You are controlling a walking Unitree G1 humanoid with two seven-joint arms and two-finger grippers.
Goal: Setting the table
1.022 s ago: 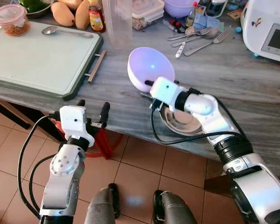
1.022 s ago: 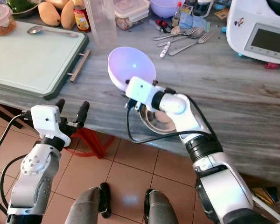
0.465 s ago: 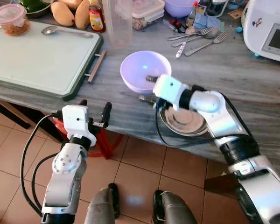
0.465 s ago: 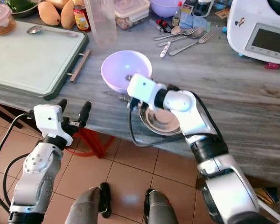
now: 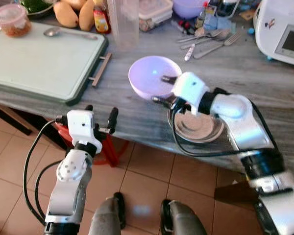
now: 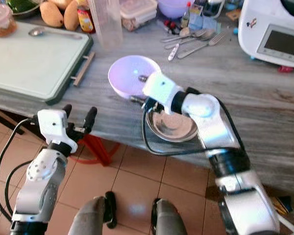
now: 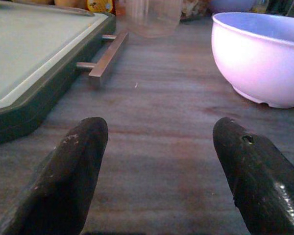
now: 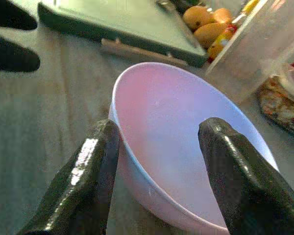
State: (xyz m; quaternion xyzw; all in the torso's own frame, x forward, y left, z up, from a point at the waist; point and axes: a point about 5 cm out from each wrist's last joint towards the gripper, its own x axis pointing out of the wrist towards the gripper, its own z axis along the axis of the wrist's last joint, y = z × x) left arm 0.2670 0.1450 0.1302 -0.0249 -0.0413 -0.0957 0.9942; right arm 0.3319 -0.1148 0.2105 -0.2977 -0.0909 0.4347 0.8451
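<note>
Change since a second ago: lavender bowl (image 5: pixel 154 77) goes from tipped on edge, mouth facing the camera, to sitting upright on the grey counter (image 5: pixel 255 73); the right arm has pulled back toward the robot's right.
Right gripper (image 6: pixel 143 88): at the bowl's near rim, fingers (image 8: pixel 95 161) parted with one outside the wall and one over the inside; the wrist view shows a gap to the rim, so it appears to have let go.
Left gripper (image 5: pixel 98 116): low at the counter's front edge, fingers spread wide, holding nothing.
Bowl position: just beside the steel plate (image 5: pixel 198 128), between it and the green tray (image 5: pixel 44 58); a clear cup (image 5: pixel 122 22) stands behind.
Cutlery: forks and spoons (image 5: pixel 210 39) lie further back, untouched.
Stage, as I judge it: bowl placed, withdrawal under way.
Risk: the inner finger may catch the rim on the way out and tip or drag the bowl.
Second risk: a sideways pull could knock it into the plate near the edge.
</note>
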